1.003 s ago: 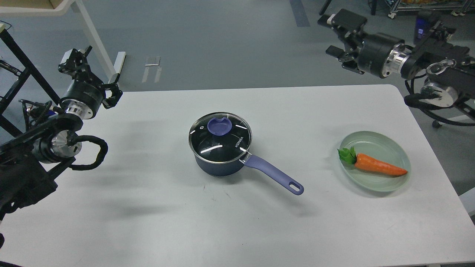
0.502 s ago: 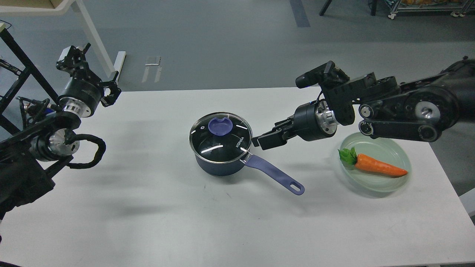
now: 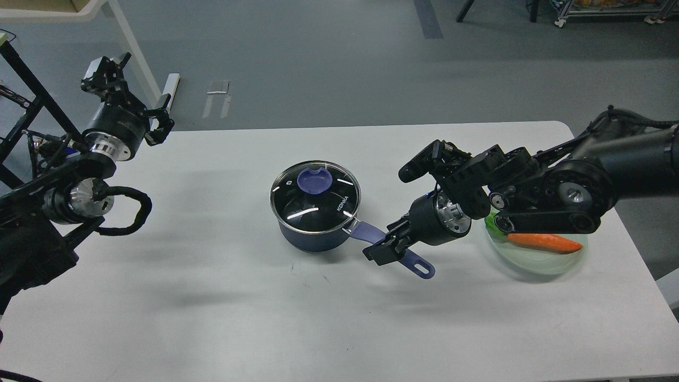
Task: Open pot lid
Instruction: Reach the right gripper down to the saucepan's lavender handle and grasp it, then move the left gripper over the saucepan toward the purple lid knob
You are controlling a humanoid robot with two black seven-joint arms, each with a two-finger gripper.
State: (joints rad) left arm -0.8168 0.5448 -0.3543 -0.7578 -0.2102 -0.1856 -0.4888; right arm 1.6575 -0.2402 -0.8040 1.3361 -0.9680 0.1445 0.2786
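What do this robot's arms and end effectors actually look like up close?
Both arms are black, built from chunky rounded segments with shiny silver metal rings at the joints. The left arm carries a looping black cable, and its left end effector shows thin dark fingers. The right end effector is a boxy black two-finger part behind a round black wrist with a silver collar.

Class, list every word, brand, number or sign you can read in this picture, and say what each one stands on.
"KONKA": white letters on the glass lid of the pot, near its rim on the long handle's side.
No other text can be read; none shows on the plate, the table or the arms.
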